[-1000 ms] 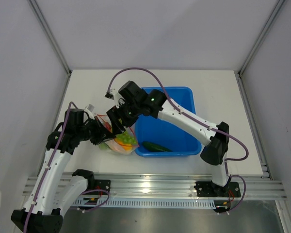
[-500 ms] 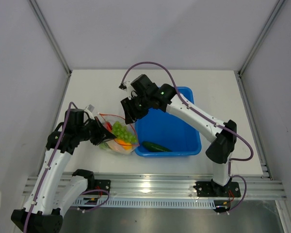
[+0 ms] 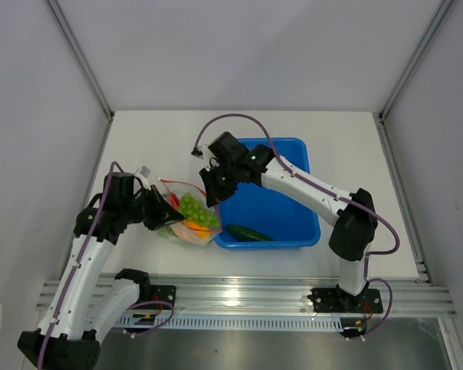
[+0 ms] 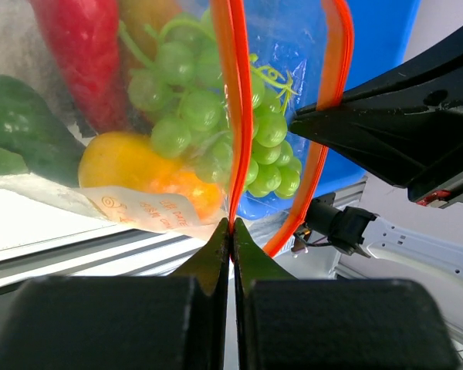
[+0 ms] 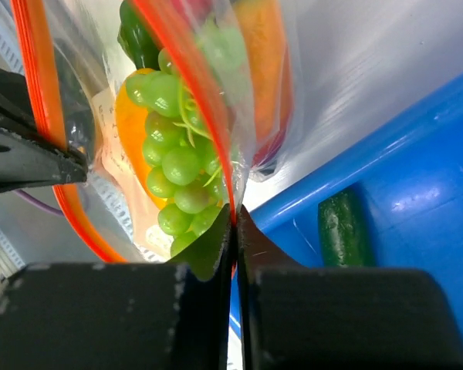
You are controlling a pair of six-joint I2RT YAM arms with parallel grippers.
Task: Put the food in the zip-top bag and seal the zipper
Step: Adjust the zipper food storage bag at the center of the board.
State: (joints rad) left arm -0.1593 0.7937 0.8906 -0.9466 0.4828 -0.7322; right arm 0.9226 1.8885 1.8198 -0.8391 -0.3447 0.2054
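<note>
The zip-top bag lies just left of the blue tub, its mouth held apart. Inside it are green grapes, an orange-yellow fruit and a red chili. My left gripper is shut on the near lip of the zipper. At the tub side, my right gripper is shut on the opposite orange lip. A long green vegetable lies in the tub's near corner, outside the bag.
The blue tub sits right of the bag, under my right forearm. Behind the bag and tub stretches white tabletop. An aluminium rail runs along the near edge.
My right gripper moved from over the bag toward the tub, leaving the grapes inside, then went lower and shut on the bag's tub-side lip. The left gripper kept its hold.
</note>
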